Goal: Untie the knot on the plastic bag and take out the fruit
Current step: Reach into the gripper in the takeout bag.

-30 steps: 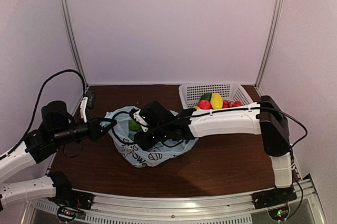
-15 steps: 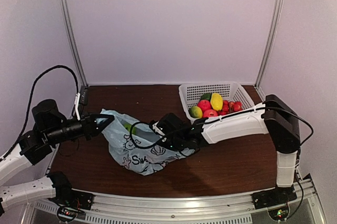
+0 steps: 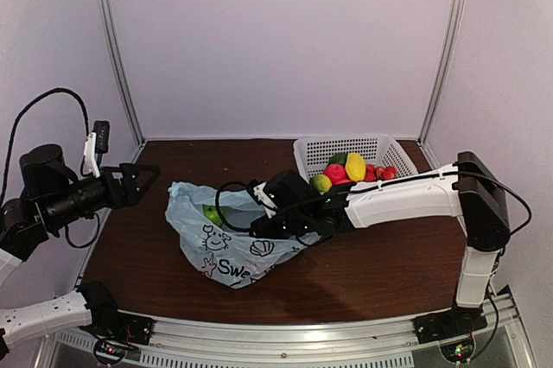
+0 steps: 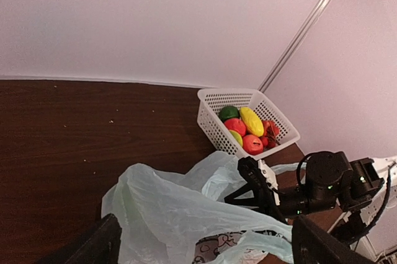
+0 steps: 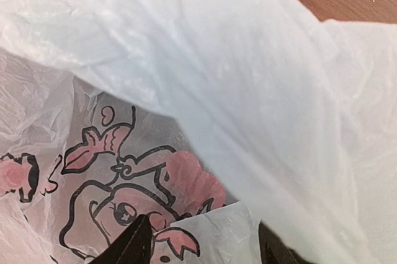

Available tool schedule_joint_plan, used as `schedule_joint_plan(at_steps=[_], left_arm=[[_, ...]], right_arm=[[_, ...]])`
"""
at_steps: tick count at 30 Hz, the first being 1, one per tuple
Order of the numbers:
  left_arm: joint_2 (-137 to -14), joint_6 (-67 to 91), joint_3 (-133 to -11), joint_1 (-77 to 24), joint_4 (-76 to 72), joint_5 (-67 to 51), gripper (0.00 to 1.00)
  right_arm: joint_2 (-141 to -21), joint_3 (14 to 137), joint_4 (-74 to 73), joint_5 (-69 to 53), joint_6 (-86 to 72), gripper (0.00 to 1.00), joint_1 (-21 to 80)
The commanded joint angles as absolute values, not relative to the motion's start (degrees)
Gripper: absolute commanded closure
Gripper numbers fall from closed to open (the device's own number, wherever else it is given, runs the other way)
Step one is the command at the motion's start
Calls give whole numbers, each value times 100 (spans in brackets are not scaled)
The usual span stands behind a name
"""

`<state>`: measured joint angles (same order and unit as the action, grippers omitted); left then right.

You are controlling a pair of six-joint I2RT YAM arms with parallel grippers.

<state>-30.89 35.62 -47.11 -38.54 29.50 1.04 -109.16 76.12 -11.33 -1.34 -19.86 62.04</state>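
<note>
The pale blue plastic bag (image 3: pixel 226 245) lies slumped on the brown table, its printed side facing up. Something green (image 3: pixel 210 215) shows inside the bag's open mouth, most likely a fruit. No knot shows; the bag's top is loose and crumpled. My left gripper (image 3: pixel 149 183) hangs open to the left of the bag, clear of it, and in the left wrist view its wide-set fingers (image 4: pixel 99 244) frame the bag (image 4: pixel 167 211). My right gripper (image 3: pixel 261 211) rests on the bag's upper right part with its jaws apart. In the right wrist view the printed plastic (image 5: pixel 186 121) fills the frame, and a fold lies between the fingertips (image 5: pixel 133 244).
A white perforated basket (image 3: pixel 304 150) stands at the back right and holds red, yellow and green fruits (image 3: pixel 344 169); it also shows in the left wrist view (image 4: pixel 211 121). Metal frame posts (image 3: pixel 117 48) rise at the back corners. A black cable loops by the left arm.
My left gripper has let go of the bag's edge, opened wide and drawn back to the left. The bag has sagged onto the table. The right arm has shifted slightly right on the bag.
</note>
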Motion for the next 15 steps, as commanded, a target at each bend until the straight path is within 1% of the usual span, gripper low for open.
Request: schedule_joint_plan(at_steps=[1, 4, 6, 10, 15], left_arm=[[-3354, 3398, -5195, -3799, 3764, 971, 3], [-3732, 3318, -5277, -3687, 3854, 1087, 3], [-4021, 3291, -5206, -3492, 3628, 807, 2], [-4450, 3204, -4705, -2788, 2810, -210, 3], [-5057, 3445, -3711, -1751, 1225, -1720, 3]], right_arm=[[-10739, 7525, -979, -140, -2040, 40, 6169], [-10716, 7479, -824, -241, -2075, 39, 6166], [-10665, 7405, -698, -299, -2119, 39, 6170], [-10576, 7252, -422, -409, -2245, 37, 6171], [-10631, 7271, -26, -580, -2462, 37, 6174]])
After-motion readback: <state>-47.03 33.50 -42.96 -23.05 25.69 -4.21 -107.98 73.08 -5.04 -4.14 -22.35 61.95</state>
